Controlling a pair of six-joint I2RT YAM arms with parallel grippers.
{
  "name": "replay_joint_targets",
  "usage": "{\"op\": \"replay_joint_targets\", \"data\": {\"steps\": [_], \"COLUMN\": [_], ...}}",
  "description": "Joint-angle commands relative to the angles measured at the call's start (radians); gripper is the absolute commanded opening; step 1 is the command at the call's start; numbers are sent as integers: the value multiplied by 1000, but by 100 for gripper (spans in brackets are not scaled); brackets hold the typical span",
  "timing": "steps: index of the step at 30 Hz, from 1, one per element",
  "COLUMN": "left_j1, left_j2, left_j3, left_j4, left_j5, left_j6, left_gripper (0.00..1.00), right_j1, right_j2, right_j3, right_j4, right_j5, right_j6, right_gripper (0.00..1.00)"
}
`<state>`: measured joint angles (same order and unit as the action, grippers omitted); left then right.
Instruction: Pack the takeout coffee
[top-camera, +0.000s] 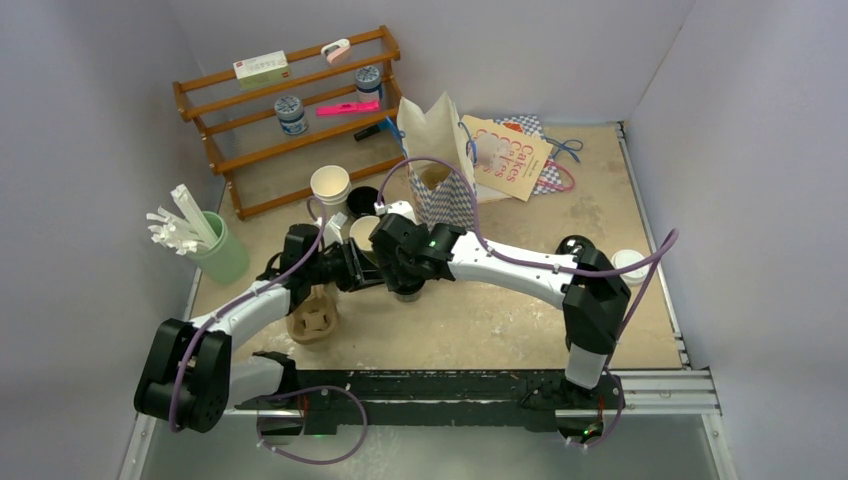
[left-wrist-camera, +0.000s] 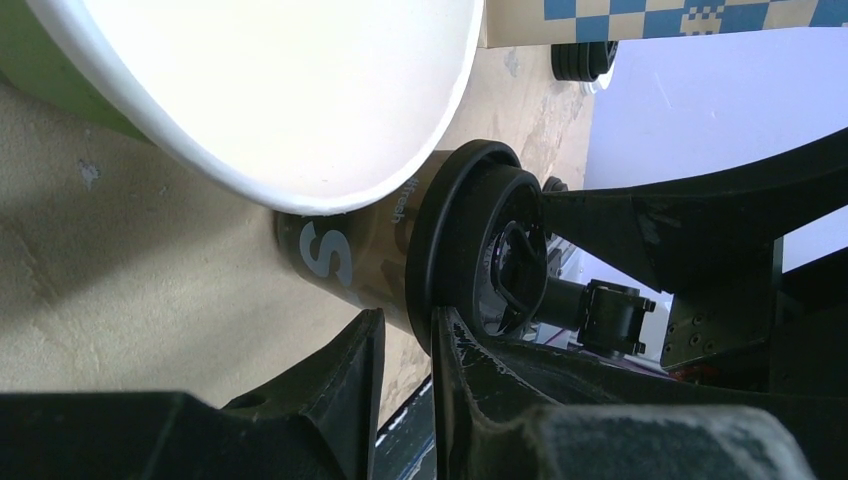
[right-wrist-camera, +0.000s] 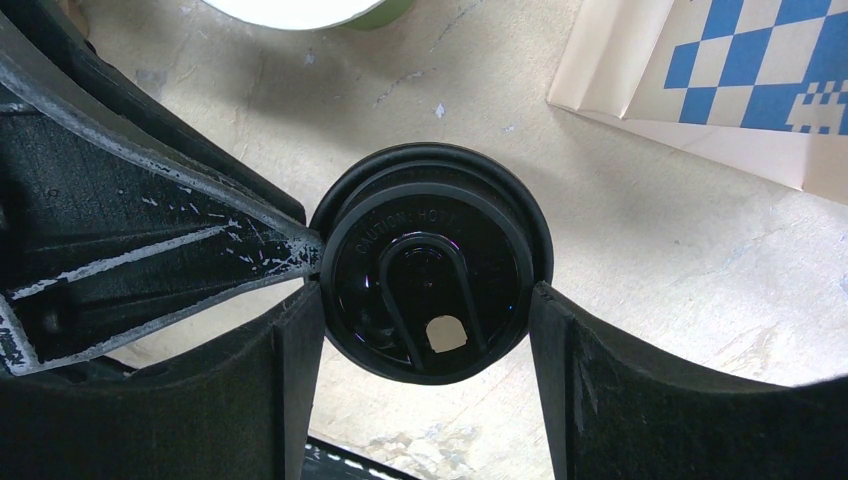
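standing gripped between right claw (right-wrist-camera: 425, 305) fingers: takeout coffee (right-wrist-camera: 405, 215).

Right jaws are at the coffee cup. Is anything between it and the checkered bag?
Nothing visible: bare table lies between the coffee cup and the checkered bag. The green cup stands off to one side. A jaw of the left gripper touches the lid rim.
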<state>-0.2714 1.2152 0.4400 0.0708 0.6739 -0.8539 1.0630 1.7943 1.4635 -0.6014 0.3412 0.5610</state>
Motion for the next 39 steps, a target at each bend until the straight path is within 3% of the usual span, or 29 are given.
{"op": "replay_joint_targets", "data": {"steps": [1,16,32,34,35,39], "left_j1": [-32,-32,-32,-32,-39,-97], "left_j2": [77,-22,-283,-334,-408,-476], "left_j3": [-92,-37,-41,-82,-192,-263], "left_j4": [-197,-251,-263,-220,-56,46], "left_j5": [-180,-176,-75,-64,-65,-161], "left_j6": [78,77,-100,-158,-275,-368], "left_gripper": [23,27,46,48,54,59], "right_j1": [-5,-5,-35,-46,-48,-51], "right_j2": [60,23,-3,-7,-10,5], "right_j3": [-43,-150,-194,-192,-182,-149], "right_j4": [-65,37,58,58,55,22], "right_j5": [-23,-21,-86,-94,-97,-107], "right_j6": [-5,-32,5,8,14,53], "right_gripper": [63,59,55,55,55,55]}}
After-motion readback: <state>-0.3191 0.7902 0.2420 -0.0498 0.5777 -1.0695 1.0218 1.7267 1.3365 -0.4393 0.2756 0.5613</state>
